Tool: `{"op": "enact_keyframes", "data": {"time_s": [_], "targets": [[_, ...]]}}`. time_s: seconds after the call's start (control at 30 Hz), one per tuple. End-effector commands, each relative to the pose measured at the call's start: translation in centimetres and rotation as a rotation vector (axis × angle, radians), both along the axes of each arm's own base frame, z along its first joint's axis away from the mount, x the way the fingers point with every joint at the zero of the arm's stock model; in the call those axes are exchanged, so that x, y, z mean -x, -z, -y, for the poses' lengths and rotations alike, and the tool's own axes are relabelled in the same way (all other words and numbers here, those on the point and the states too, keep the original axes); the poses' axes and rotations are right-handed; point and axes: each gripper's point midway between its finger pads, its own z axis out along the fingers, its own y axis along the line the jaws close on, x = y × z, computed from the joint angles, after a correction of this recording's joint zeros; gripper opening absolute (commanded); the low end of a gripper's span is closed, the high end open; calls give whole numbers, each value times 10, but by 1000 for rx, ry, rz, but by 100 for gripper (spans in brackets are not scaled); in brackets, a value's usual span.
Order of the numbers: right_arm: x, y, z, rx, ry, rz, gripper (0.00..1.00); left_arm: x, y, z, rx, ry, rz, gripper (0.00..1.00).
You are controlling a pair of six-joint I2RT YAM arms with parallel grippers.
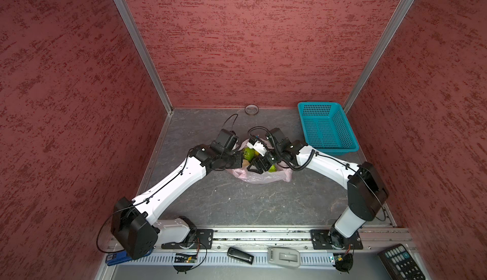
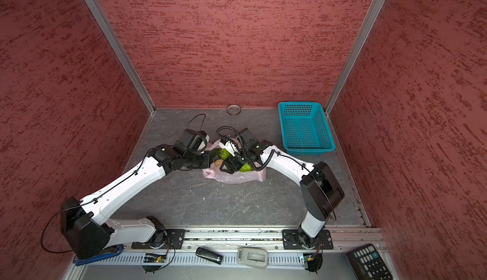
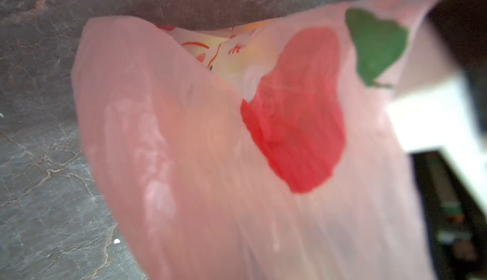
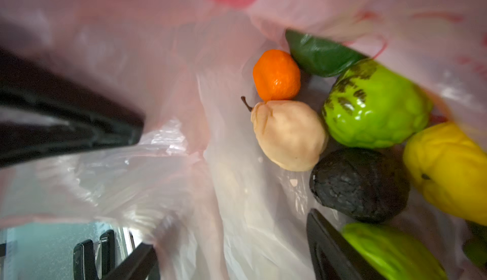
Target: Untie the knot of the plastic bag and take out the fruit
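Resting on grey marbled tabletop (image 1: 237,204), red walls (image 1: 250,41) around: plastic bag (image 1: 261,178) near teal basket (image 1: 326,131). Right wrist view alone reveals orange, blackish fruit (image 4: 276,74) inside; right gripper (image 1: 257,167) spread, left gripper (image 4: 138,131) pinching bag film.

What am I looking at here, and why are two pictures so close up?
Two robot arms with pincer hands work on a grey table. Both top views look down on the whole scene; the close-ups come from a camera on each wrist. A pink plastic bag of fruit lies between the arms, its mouth open. The left gripper is shut on the bag's edge. The right gripper reaches inside, jaws apart, holding nothing. A teal basket stands empty at the back right, a tape roll by the back wall.
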Motion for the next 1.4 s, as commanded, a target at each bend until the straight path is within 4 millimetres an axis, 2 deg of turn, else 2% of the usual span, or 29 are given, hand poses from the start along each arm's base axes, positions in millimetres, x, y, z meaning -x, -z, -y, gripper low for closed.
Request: {"op": "enact_keyframes", "data": {"time_s": [0.0,0.13,0.3,0.67,0.8,0.97,1.03,1.17,1.37], "targets": [[-8,-6,3,-62,4,-70,77,2,-5,4,4,36,52,0],[-26,-6,11,-74,64,-79,77,6,-2,10,-11,69,60,0],[-37,-15,12,-170,101,-141,78,9,9,12,-42,91,51,0],[-42,-22,18,-226,123,-187,85,14,15,11,-43,109,55,0],[-41,-16,21,-214,150,-198,83,9,4,13,-18,93,77,0],[-23,6,25,-85,179,-92,81,-8,-17,16,74,12,62,0],[-16,15,32,-23,231,1,82,-14,-22,18,127,-27,36,0],[0,27,49,60,315,131,86,-21,-21,20,198,-104,-37,0],[34,56,60,176,248,208,90,-29,-18,25,275,-157,-109,0]]}}
